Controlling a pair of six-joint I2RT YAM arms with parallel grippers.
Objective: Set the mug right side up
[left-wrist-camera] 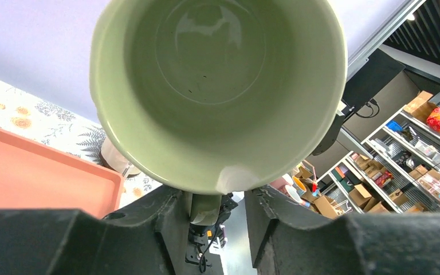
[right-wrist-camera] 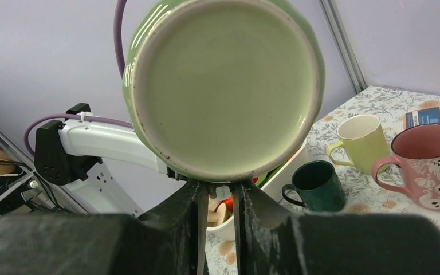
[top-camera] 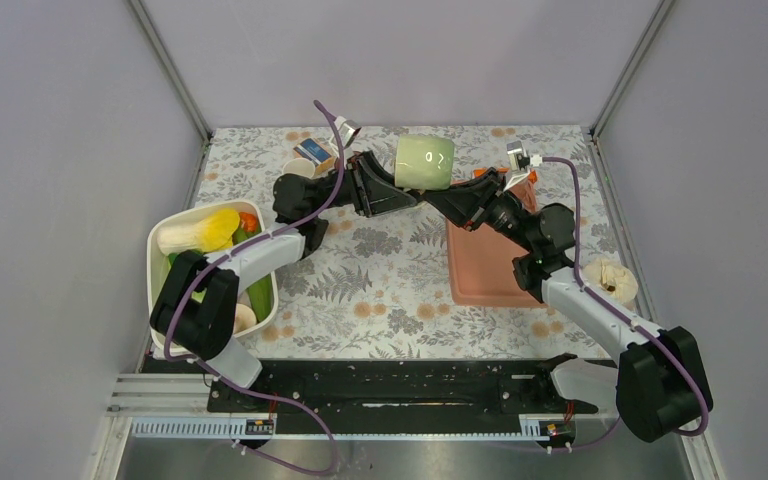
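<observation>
Mug (top-camera: pixel 425 162), green, held aloft over the table (top-camera: pixel 390 290), axis level, mouth facing left gripper (left-wrist-camera: pixel 212 201) (jaws parted about the handle (left-wrist-camera: pixel 205 209), slack showing), base facing right gripper (right-wrist-camera: pixel 216 197), which appeared clamped on that same handle.
</observation>
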